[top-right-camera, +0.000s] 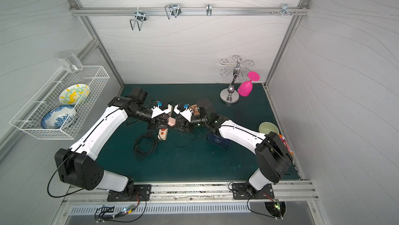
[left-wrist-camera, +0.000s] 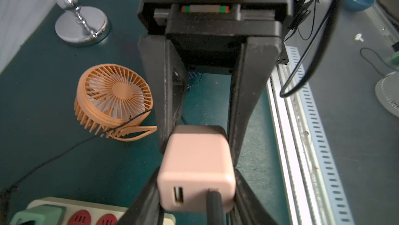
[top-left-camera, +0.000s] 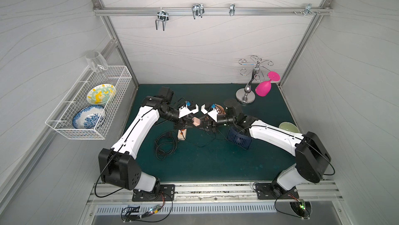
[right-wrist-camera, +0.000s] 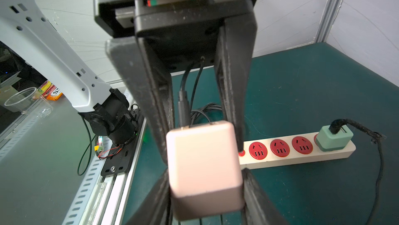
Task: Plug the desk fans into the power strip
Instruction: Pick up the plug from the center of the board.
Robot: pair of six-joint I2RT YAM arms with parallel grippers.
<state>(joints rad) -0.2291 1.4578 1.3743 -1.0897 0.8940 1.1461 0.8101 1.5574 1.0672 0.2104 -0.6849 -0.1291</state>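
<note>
A pink cube plug adapter point(top-left-camera: 196, 121) point(left-wrist-camera: 195, 165) point(right-wrist-camera: 205, 170) hangs above the green mat, a black cord in one of its two ports. My left gripper point(top-left-camera: 192, 123) point(left-wrist-camera: 196, 193) is shut on it from one side. Opposite, my right gripper point(top-left-camera: 203, 124) point(right-wrist-camera: 206, 191) is shut on it too. Just below lies the cream power strip point(top-left-camera: 181, 135) point(right-wrist-camera: 291, 160), three red sockets free and a green adapter point(right-wrist-camera: 333, 138) in the end one. A dark blue desk fan point(top-left-camera: 239, 137) lies under the right arm and an orange one point(left-wrist-camera: 114, 98) behind. The cord's far end is hidden.
A coil of black cord point(top-left-camera: 165, 146) lies left of the strip. At the back right are a chrome glass stand point(top-left-camera: 246, 96) and a pink glass point(top-left-camera: 264, 87). A pale green bowl point(top-left-camera: 288, 126) sits at the right edge. A wire basket point(top-left-camera: 64, 124) with plates hangs on the left wall.
</note>
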